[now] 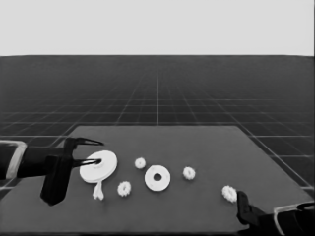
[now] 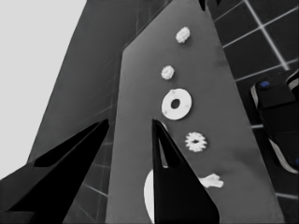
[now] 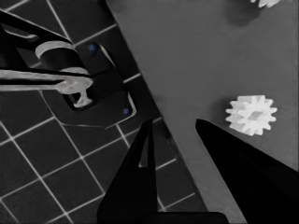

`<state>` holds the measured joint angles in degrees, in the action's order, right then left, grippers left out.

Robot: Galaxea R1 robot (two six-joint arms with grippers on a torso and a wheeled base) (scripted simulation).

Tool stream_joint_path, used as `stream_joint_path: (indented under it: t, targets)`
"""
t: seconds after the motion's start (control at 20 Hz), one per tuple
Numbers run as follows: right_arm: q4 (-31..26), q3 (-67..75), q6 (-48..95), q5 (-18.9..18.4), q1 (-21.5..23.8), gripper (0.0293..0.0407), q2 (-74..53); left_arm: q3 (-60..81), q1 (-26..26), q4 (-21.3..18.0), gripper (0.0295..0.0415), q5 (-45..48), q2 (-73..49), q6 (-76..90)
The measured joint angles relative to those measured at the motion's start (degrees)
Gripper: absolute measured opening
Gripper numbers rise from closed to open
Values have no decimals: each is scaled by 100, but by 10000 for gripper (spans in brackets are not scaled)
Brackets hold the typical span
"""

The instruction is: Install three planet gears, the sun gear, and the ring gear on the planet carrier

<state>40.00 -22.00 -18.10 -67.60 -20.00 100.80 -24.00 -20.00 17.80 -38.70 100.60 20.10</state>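
Head view: the dark, matte counter (image 1: 162,206) carries seven white parts. The larger round part (image 1: 99,167), thick-rimmed with a small dark hole, lies at the left end. The left gripper (image 1: 97,151) waits over it with its jaws spread apart, one pointed finger above the part's far edge and the other across its hole; it does not hold the part. A thin white piece (image 1: 99,191) touches that part's near edge. The smaller round part (image 1: 157,178), flat and washer-like with a dark centre hole, lies mid-counter. Four small toothed gears lie apart: one (image 1: 140,162) beyond and left of the smaller round part, one (image 1: 124,188) nearer and left, one (image 1: 189,172) just to its right, and one (image 1: 229,193) toward the right near corner. The right gripper (image 1: 242,201) shows only at the lower right corner, just beside that last gear and not touching it.

Left wrist view: the two black wedges stand well apart with just an edge of the larger round part showing between them. One finger (image 2: 175,186) hides most of the larger round part (image 2: 148,193). The smaller round part (image 2: 176,104) and three gears lie farther along.

Right wrist view: the jaws are open, with bare counter between them. One crisp, square-toothed gear (image 3: 251,114) lies just beside a finger (image 3: 243,163), apart from it. Dark machinery (image 3: 93,88) shows past the counter's edge.
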Motion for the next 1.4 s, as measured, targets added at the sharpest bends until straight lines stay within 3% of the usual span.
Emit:
stream_joint_path:
  t: [0.05,0.1,0.15,0.2,0.25,0.3,0.35,0.4,0.45,0.55,0.65,0.7,0.75,0.85,1.2,1.3,1.4]
  targets:
    - [-433,303,19,133,-310,293,78,408,405,-420,295,-282,-16,-15]
    - [-255,169,11,77,-193,308,46,245,256,-250,297,-169,-10,-9]
    - [-151,90,7,45,-125,337,26,144,165,-148,314,-102,-8,-5]
    - [-89,45,4,25,-86,368,15,85,112,-88,347,-62,-6,-3]
    - [-53,19,2,14,-63,380,8,375,1289,2703,375,-2581,1300,-2788]
    - [-32,4,1,8,-50,383,5,-120,1906,3061,394,-5358,3052,-5653]
    - [-20,-5,1,4,-42,384,2,-1163,2007,1771,403,-5630,3949,-8181]
    - [-13,-9,0,2,-38,384,1,-2078,2030,807,398,-5515,4216,-9354]
    - [-9,-12,0,0,-36,385,0,-2742,2054,221,391,-5310,4333,-9859]
    - [-5,-15,0,-1,-33,385,0,-3474,2090,-340,386,-5090,4465,-10182]
    - [-3,-16,0,-1,-33,385,0,-3772,2105,-542,385,-5017,4524,-10245]
    - [-3,-16,0,-1,-32,385,0,-3844,2108,-587,385,-5001,4540,-10252]
    - [-3,-16,0,-1,-32,385,0,-4096,2632,-54,385,-4897,4602,-10116]
    - [-3,-16,0,-1,-32,385,0,-4481,3175,394,385,-4721,4704,-9918]
    - [-3,-16,0,-1,-32,385,0,-4735,3401,591,385,-4594,4779,-9793]
    - [-3,-16,0,-1,-32,385,0,-4739,3403,594,314,-4593,4779,-9791]
    - [-3,-16,0,-1,-32,385,0,-4740,3402,595,312,-4592,4780,-9791]
